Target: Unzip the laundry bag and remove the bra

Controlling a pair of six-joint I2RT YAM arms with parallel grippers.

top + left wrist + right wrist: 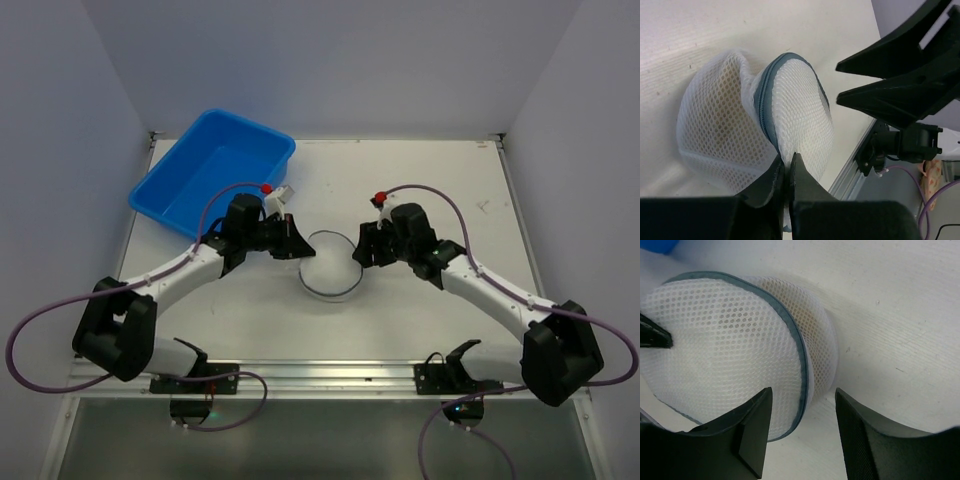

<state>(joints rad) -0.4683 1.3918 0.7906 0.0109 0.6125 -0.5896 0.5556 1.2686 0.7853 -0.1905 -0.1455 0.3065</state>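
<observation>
The laundry bag point(330, 265) is a white mesh drum with a dark zipper band point(762, 105), lying on the table between both arms. My left gripper point(788, 160) is shut on a fold of the bag's mesh point(805, 130) right by the zipper band, at the bag's left side point(303, 250). My right gripper point(802, 405) stands open at the bag's right edge point(358, 255), its jaws straddling the rim point(800, 355) without touching it. The bra shows only as a dull yellow tint through the mesh point(722, 125), inside the bag.
A blue plastic tub point(215, 170) stands at the back left of the table, behind the left arm. The right gripper's black fingers point(900, 75) fill the upper right of the left wrist view. The table's metal front rail point(320, 375) runs along the near edge.
</observation>
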